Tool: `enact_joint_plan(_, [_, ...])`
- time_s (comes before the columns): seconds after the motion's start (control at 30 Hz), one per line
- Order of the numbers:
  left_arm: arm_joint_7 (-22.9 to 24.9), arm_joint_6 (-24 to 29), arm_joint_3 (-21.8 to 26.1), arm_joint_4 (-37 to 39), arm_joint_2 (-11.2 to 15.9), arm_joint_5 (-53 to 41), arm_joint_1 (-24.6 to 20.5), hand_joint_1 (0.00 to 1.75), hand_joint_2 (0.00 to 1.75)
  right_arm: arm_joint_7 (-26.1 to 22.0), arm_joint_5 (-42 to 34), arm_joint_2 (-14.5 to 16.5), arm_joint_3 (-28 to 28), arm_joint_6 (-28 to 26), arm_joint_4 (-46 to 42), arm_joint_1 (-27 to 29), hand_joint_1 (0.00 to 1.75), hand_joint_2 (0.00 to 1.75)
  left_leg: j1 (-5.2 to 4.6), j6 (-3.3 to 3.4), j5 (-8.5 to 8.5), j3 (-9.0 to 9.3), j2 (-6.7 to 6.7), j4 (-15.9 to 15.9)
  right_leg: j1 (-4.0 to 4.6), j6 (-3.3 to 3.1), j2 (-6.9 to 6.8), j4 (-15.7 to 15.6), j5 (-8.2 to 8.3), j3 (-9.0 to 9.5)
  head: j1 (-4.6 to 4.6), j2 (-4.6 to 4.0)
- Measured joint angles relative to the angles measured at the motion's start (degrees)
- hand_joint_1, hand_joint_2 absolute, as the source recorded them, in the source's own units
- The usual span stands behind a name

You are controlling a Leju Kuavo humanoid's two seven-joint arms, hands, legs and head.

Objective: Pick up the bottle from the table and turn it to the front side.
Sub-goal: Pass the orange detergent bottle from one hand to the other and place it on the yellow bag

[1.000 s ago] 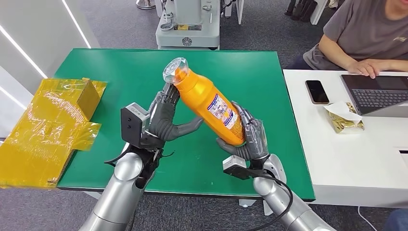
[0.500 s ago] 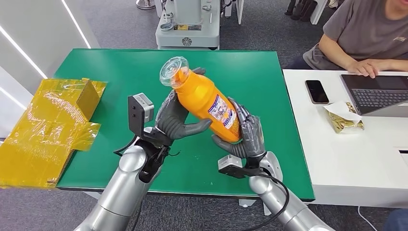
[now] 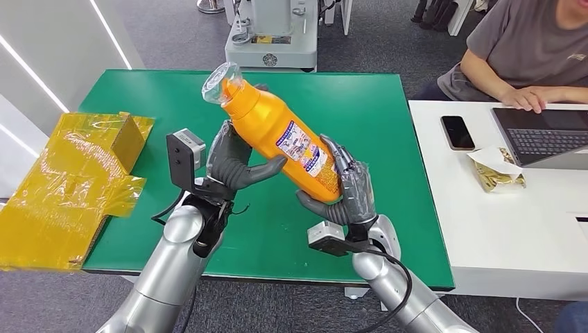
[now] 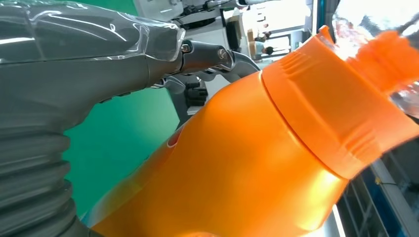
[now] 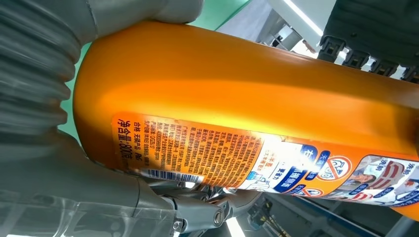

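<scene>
the tall orange plastic bottle (image 3: 281, 135) with a clear cap is held tilted above the green table (image 3: 360, 104), cap leaning toward the far left. the left hand (image 3: 232, 165) is open beside its upper body; the right hand (image 3: 347, 191) cups its base. a printed label faces up. the right wrist view shows small print and a barcode; the left wrist view shows the ribbed orange neck.

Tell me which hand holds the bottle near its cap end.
Neither hand. The left hand is open beside the upper body, closer to the clear cap; the right hand holds the base end.
</scene>
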Motion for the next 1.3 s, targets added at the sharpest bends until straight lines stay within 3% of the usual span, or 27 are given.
enact_joint_plan(0.23, [-0.1,0.5,0.4,0.1,0.2,-0.4,0.0,0.0,1.75,0.0,-0.3,0.1,0.1,0.2,0.0,0.0,1.75,1.75,0.0,0.0,0.0,0.0,0.0,0.0,0.0,0.0,0.0,0.0,0.0,0.0,0.0,0.0])
enact_joint_plan(0.47, [-1.6,5.5,0.6,0.6,0.3,-2.7,0.0,0.0,1.75,0.0,-1.8,0.4,0.1,2.1,0.4,0.0,1.75,1.75,0.0,0.0,0.0,0.0,0.0,0.0,0.0,0.0,0.0,0.0,0.0,0.0,0.0,0.0])
enact_joint_plan(0.8, [-2.6,8.4,0.7,1.9,0.4,-4.7,0.5,0.04,1.75,-1.6,-2.6,0.4,0.4,4.6,5.4,0.0,1.75,1.75,0.0,0.0,0.0,0.0,0.0,0.0,0.0,0.0,0.01,0.0,0.0,-0.01,0.0,0.0])
enact_joint_plan(0.93, [-2.6,8.4,0.8,2.5,0.4,-4.8,0.8,1.73,1.75,-2.2,-2.8,0.4,0.8,5.0,8.0,-0.1,1.75,1.75,0.0,0.0,0.0,0.0,0.01,0.0,0.0,0.0,0.01,0.0,0.0,-0.02,0.01,0.0])
enact_joint_plan(1.3, [-3.0,6.9,0.8,2.7,0.3,-4.5,1.2,1.75,1.75,-2.6,-2.3,0.4,1.3,4.8,10.7,-0.9,1.75,1.75,0.0,0.0,0.0,0.01,0.02,0.0,0.0,0.0,0.03,0.0,0.0,-0.03,0.0,0.0])
